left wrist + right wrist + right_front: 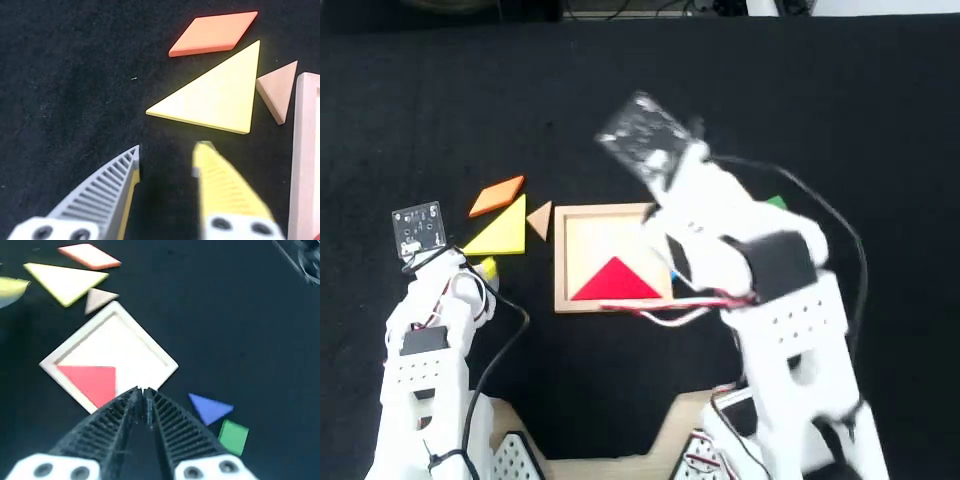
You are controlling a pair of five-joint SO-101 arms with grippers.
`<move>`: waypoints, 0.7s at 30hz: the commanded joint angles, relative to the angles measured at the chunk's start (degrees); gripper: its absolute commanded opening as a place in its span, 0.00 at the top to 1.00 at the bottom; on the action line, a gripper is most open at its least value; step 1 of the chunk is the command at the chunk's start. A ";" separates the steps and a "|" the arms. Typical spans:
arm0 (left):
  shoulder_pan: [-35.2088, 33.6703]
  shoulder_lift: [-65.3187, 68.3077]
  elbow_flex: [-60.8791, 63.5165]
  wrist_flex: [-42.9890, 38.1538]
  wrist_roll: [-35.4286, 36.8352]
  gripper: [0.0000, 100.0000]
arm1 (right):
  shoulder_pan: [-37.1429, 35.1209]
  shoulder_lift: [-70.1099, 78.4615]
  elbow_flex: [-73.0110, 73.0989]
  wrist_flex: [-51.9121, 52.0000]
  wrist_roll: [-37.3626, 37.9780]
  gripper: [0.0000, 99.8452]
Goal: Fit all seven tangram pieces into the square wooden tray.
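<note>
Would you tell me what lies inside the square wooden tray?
One red triangle lies in the tray; the rest looks bare, though the right gripper hides part of it.

The right arm (720, 220) seemingly hides the tray's (562, 262) right rim.

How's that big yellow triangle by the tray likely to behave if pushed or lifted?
The yellow triangle looks rigid and flat, so it probably won't bend. On the dark cloth it should slide rather than tip. Its thin edge may be awkward to pinch.
</note>
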 commanded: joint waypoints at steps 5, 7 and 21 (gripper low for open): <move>9.27 0.53 -11.03 12.66 -8.09 0.74 | 15.91 -12.35 37.05 -25.76 -6.51 0.86; 13.14 0.53 -15.78 18.29 -9.58 0.74 | 17.41 -12.53 41.63 -29.71 -8.18 0.81; 15.08 34.73 -49.63 38.51 -32.62 0.74 | 19.87 -12.53 53.41 -43.78 -8.97 0.84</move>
